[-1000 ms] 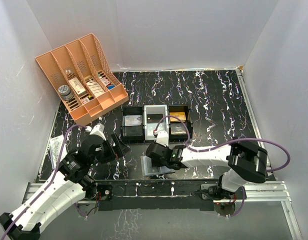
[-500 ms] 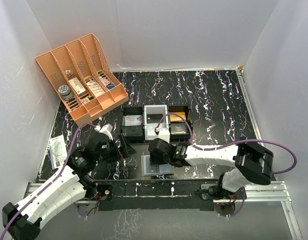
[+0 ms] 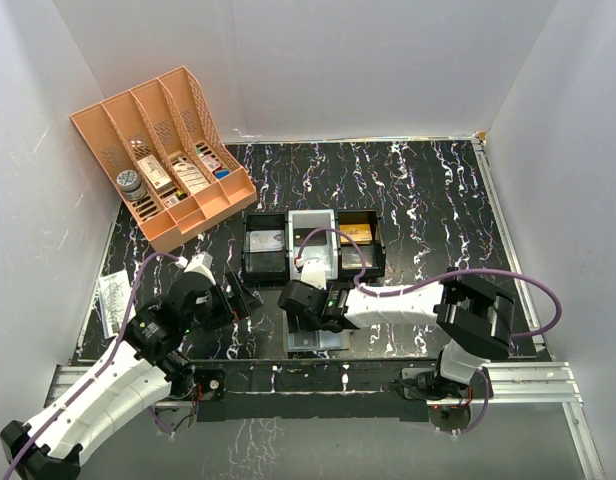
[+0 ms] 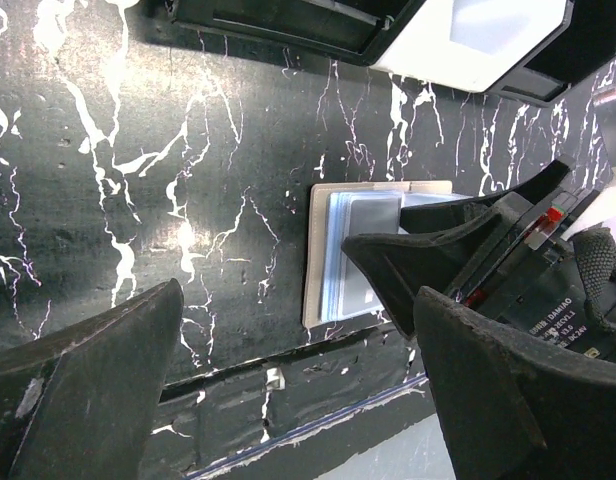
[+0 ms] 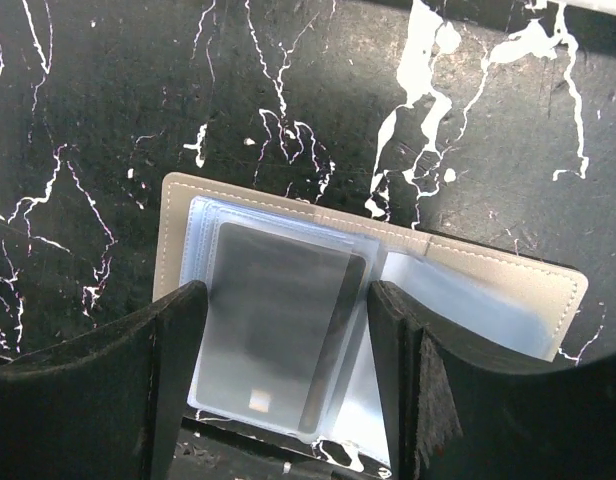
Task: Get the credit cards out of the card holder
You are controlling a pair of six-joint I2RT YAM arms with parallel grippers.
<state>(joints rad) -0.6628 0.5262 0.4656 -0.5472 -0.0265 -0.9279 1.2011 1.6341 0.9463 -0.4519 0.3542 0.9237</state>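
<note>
Showing grey card (image 5: 283, 325), wrist views and top external view.

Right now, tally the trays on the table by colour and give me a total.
black trays: 2
white tray: 1
Total: 3
</note>
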